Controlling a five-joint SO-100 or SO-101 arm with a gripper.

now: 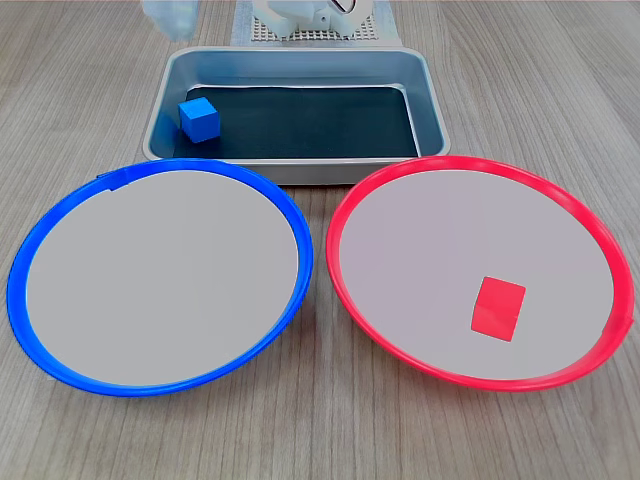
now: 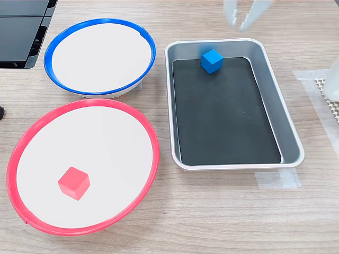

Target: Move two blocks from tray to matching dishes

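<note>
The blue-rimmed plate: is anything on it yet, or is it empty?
Empty. The blue-rimmed plate shows only its bare pale centre in both exterior views, and the blue cube sits inside the metal tray.

The hand (image 2: 239,20) is seen blurred at the second exterior view's top edge, fingers (image 2: 230,16) parted and pointing down, nothing held.

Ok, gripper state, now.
Gripper: open and holding nothing, blurred at the top edge of the second exterior view, beyond the tray.
</note>
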